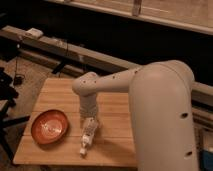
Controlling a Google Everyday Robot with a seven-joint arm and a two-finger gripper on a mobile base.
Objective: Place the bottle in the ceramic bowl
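The white bottle (88, 134) lies on its side on the wooden table (115, 105), with its narrow cap (83, 150) pointing at the front edge. The orange-red ceramic bowl (49, 126) sits on the table's left part, a short way left of the bottle, with nothing in it. My gripper (90, 119) hangs from the white arm (150, 100) and is down at the bottle's far end, right over it. The arm's bulk hides the table's right side.
A long dark rail (100, 60) runs behind the table, with a small white box (34, 33) on its left end. Cables and a black stand (7, 95) are at the left. The table's front edge (70, 162) is close to the cap.
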